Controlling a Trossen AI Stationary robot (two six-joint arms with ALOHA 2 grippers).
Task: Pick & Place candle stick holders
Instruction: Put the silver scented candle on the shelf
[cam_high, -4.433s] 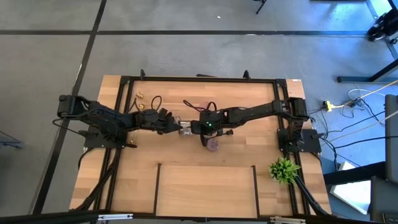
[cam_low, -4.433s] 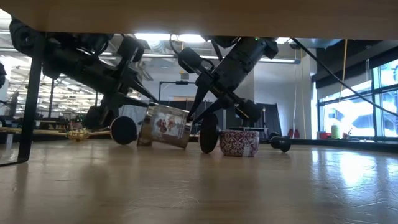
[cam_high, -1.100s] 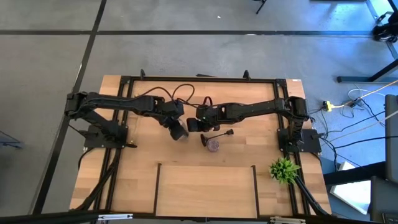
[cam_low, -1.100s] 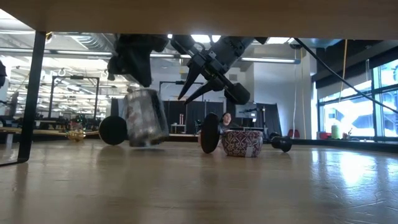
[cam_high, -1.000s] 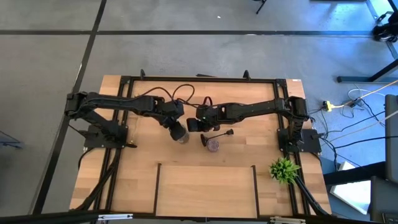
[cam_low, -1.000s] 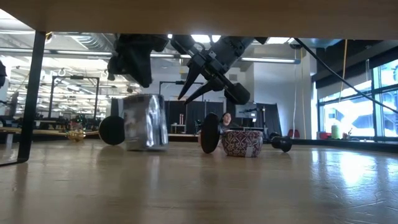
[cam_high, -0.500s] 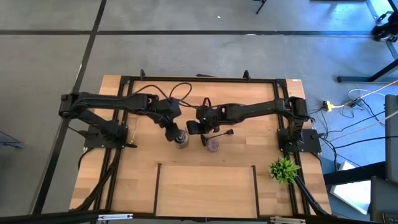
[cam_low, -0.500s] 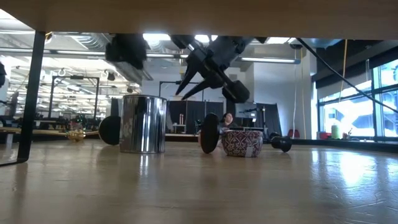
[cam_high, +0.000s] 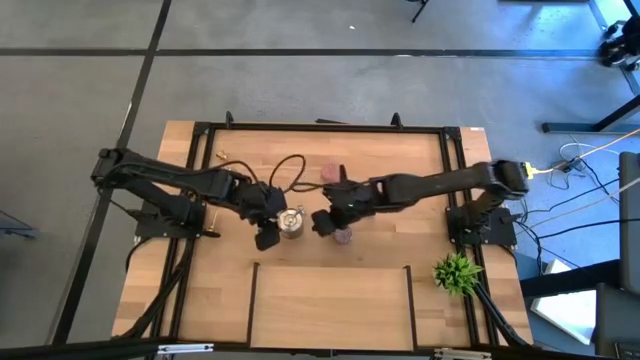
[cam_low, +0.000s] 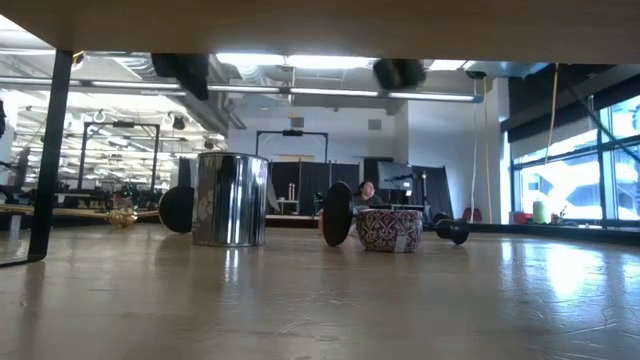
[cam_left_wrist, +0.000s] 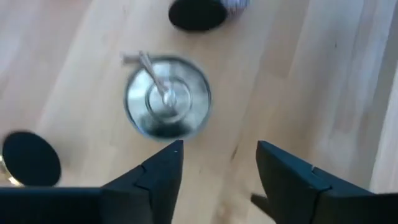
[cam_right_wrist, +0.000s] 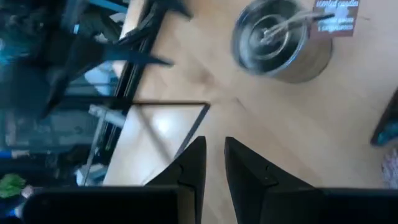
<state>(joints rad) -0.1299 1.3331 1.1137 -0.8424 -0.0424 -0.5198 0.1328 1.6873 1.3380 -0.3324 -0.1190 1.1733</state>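
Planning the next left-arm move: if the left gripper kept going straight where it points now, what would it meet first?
Probably bare table. The left gripper is open and points down at the wood just beside the silver holder, which lies a little off its line. Depth is unclear.

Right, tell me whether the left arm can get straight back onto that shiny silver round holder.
Probably yes: the shiny silver round holder stands upright beside the left end effector, whose fingers are parted with nothing between.
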